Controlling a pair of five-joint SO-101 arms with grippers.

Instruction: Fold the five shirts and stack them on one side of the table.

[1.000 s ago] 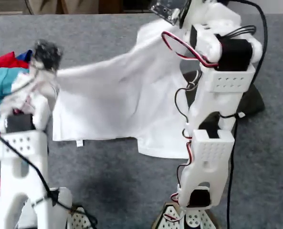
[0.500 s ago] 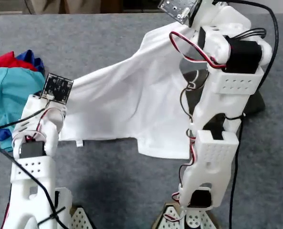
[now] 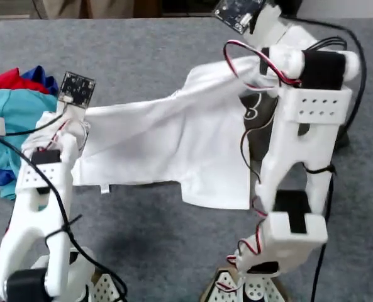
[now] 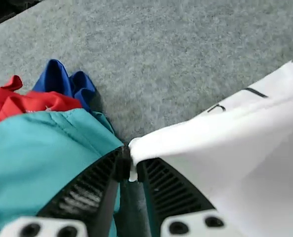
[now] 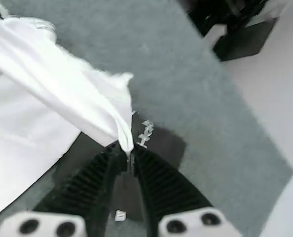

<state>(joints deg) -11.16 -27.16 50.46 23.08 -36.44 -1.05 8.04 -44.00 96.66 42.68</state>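
Note:
A white shirt (image 3: 173, 145) lies spread across the middle of the grey table (image 3: 142, 56), its far edge lifted between the two arms. My left gripper (image 4: 129, 165) is shut on one corner of the white shirt (image 4: 225, 148), held above the table beside the pile. My right gripper (image 5: 129, 155) is shut on another corner of the white shirt (image 5: 62, 94), raised near the table's far right. A pile of teal (image 3: 10, 119), red (image 3: 4, 82) and blue shirts (image 3: 41, 77) sits at the left edge; the teal shirt (image 4: 37, 153) lies just under my left gripper.
A dark object (image 3: 261, 107) lies on the table under the right arm, partly hidden by it. The front strip of table (image 3: 161, 251) between the two arm bases is bare grey felt. Black items (image 5: 235, 24) stand beyond the table's far edge.
My left arm has moved down, pulling its shirt corner along. My right arm has shifted slightly right and come down. The shirt's far edge is now lower and slacker.

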